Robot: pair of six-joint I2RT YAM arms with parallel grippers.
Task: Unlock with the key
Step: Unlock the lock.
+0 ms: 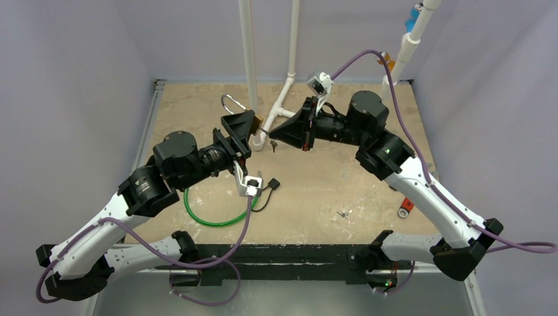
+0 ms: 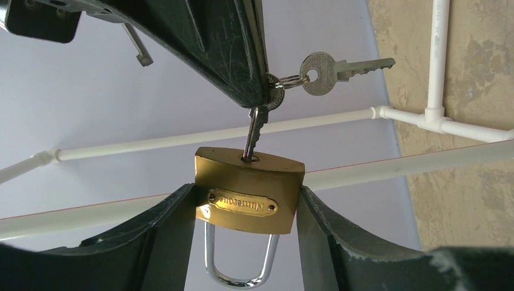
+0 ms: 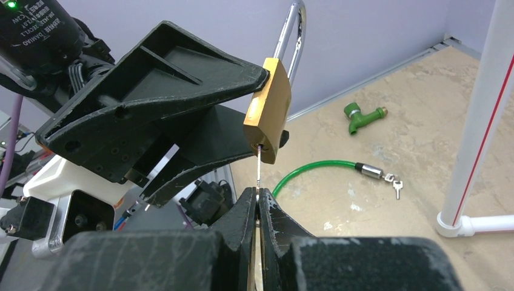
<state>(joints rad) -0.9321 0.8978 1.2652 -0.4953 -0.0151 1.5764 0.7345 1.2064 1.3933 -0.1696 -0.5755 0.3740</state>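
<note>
**Key's tip in the padlock, held off the table**

From overhead the two arms meet over the far middle of the table (image 1: 329,191), and the lock is mostly hidden. The left wrist view shows it plainly: the left gripper (image 2: 245,200), scuffed black plastic, is clamped on the sides of the smooth brass padlock (image 2: 248,194), its bright steel shackle (image 2: 239,270) a closed U. The key's tip sits in the keyhole, a toothed spare key (image 2: 339,66) jutting out on its ring (seen clearly only here). The right wrist view shows the right gripper (image 3: 257,197) with its jaws pressed together on the key's head.
</note>
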